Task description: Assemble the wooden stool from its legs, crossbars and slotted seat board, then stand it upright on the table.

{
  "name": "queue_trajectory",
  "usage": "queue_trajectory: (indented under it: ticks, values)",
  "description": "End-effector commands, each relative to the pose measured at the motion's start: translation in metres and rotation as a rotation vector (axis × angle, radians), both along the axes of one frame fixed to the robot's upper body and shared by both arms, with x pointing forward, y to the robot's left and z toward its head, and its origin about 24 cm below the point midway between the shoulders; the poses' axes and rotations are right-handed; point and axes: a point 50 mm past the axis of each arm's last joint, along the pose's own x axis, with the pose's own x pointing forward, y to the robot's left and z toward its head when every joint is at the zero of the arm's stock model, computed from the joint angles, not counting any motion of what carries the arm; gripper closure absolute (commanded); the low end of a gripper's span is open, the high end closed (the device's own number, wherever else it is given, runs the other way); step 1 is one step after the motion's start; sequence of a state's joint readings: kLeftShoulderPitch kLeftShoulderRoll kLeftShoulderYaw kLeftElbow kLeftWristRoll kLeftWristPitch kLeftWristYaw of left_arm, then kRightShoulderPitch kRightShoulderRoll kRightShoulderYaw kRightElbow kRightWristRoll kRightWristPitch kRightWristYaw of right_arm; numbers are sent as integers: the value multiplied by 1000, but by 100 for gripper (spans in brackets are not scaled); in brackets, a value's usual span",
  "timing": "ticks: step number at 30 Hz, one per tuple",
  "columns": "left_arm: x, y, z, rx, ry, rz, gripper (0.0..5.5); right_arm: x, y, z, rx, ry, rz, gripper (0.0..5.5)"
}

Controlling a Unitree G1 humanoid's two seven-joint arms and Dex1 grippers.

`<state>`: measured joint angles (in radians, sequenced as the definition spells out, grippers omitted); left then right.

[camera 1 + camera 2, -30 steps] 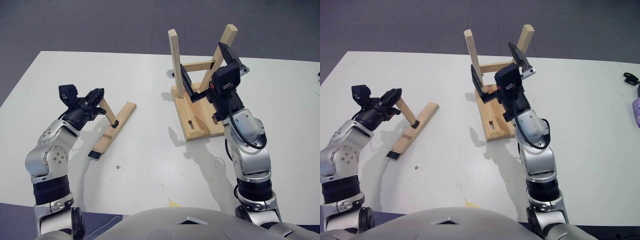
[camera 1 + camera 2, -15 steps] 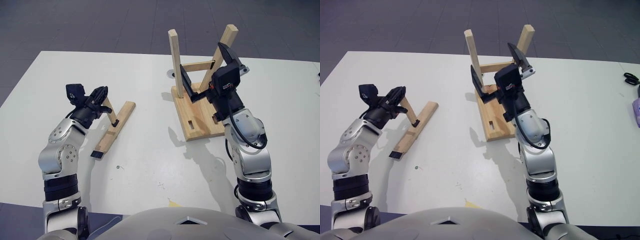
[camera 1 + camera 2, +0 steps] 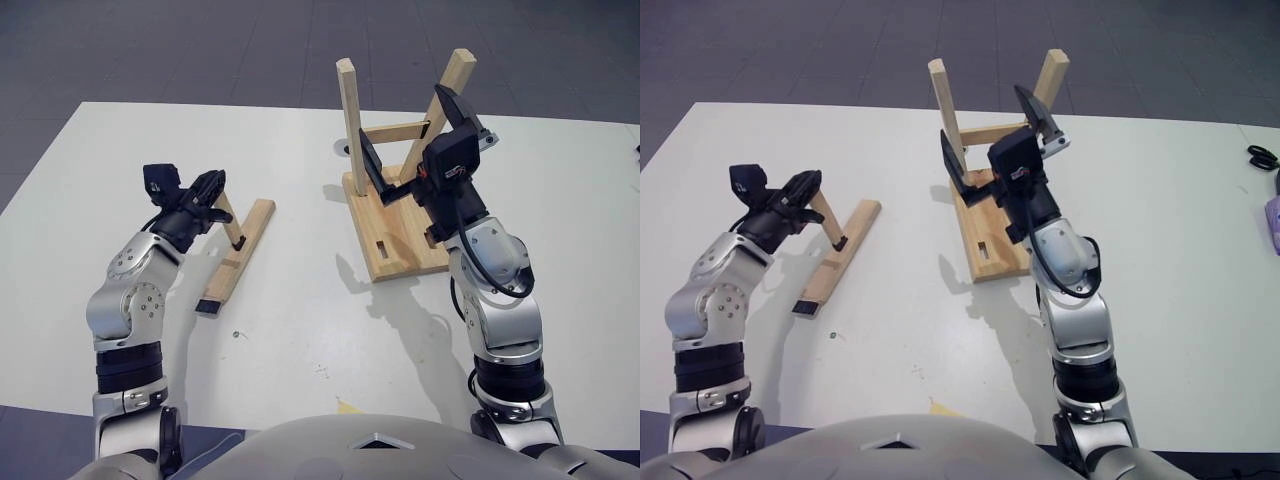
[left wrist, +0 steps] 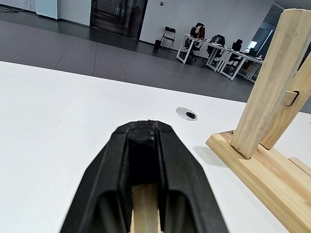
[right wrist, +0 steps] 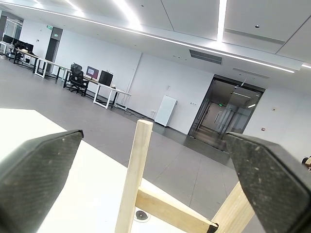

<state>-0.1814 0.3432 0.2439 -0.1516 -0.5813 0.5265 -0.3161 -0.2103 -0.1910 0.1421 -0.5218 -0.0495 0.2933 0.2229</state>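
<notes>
The silver left arm (image 3: 128,292) was bent at the elbow with the forearm angled forward. Its black two-fingered left tool (image 3: 212,187) was clamped on a thin pale wooden bar (image 4: 144,209). The silver right arm (image 3: 497,275) rose steeply, and its black right tool (image 3: 403,118) pointed up and away, fingers spread wide, seemingly gripping nothing.

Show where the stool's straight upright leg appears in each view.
Left eye view: straight leg, top centre, standing on the seat board.
Right eye view: leg, top centre, beside the right gripper.
Left wrist view: leg in front of the tilted leg.
Right wrist view: leg between the right gripper's fingers.
Shared landmark: the tilted leg.
</notes>
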Motion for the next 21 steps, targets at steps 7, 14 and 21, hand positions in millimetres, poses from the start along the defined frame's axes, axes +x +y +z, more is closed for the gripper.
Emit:
queue_trajectory:
  ticks: [7,14,21]
  values:
    - [4,-4,6,21,-9,-13,506,0,1,1,1,0,3,10]
    - [-1,5,-5,13,24,44,506,0,0,1,0,4,3,10]
    - [1,2,-26,2,61,74,506,1,1,2,-6,-1,18,10]
